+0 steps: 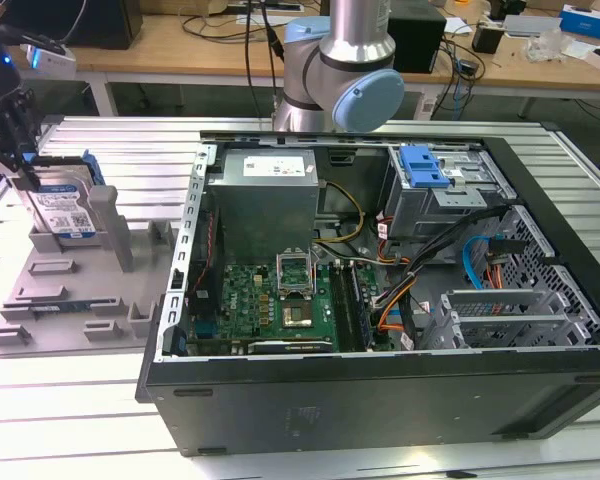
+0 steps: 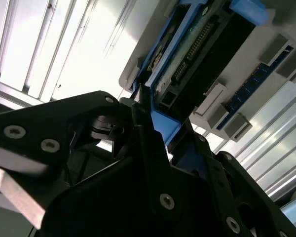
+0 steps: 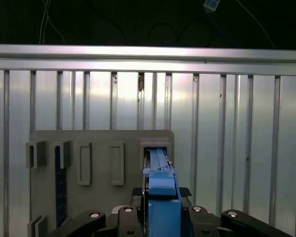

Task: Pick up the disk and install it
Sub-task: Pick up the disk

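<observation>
The disk [image 1: 68, 205], a silver drive with a white-and-blue label in a blue carrier, stands on edge in a slot of the grey holder tray [image 1: 75, 290] at the exterior view's left. My gripper [image 1: 22, 170] is at the disk's upper end. In the first wrist view the black fingers [image 3: 136, 193] flank the disk's blue carrier edge [image 3: 160, 190], which runs back to the tray slot [image 3: 155, 144]. The second wrist view shows the disk's connector side [image 2: 197, 49], with the gripper [image 2: 170, 131] partly open at the blue bracket.
An open computer case [image 1: 380, 400] lies on the slatted aluminium table [image 1: 60, 400], right of the tray. Inside are a grey metal box [image 1: 265, 195], a green board [image 1: 270, 300], cables and a drive bay with a blue latch [image 1: 425, 165]. The arm's base [image 1: 340, 60] stands behind the case.
</observation>
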`<state>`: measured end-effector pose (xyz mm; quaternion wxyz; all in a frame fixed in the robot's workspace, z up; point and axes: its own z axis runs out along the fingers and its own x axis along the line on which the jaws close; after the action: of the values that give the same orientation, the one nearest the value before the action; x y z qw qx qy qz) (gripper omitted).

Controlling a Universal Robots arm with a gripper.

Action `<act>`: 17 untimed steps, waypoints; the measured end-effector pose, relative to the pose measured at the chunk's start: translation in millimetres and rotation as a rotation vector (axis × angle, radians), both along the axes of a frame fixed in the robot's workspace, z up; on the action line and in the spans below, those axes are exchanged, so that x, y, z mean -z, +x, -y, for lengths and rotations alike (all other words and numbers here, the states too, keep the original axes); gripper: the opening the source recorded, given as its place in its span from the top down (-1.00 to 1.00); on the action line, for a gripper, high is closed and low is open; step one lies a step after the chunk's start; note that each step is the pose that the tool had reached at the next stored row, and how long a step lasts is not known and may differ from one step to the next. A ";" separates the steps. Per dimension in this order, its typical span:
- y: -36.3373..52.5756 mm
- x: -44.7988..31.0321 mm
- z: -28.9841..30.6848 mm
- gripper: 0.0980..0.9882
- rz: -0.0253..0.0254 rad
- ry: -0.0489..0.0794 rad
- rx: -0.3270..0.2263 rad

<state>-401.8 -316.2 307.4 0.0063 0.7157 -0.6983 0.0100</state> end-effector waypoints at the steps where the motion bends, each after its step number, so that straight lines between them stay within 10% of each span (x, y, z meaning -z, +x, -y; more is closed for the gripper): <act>1: 0.0 -6.2 0.0 0.39 0.0003 0.000 0.000; 17: 0.2 -88.7 0.0 0.39 0.0003 0.000 -0.003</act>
<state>-401.6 -316.2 396.1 0.0060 0.7166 -0.6974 0.0099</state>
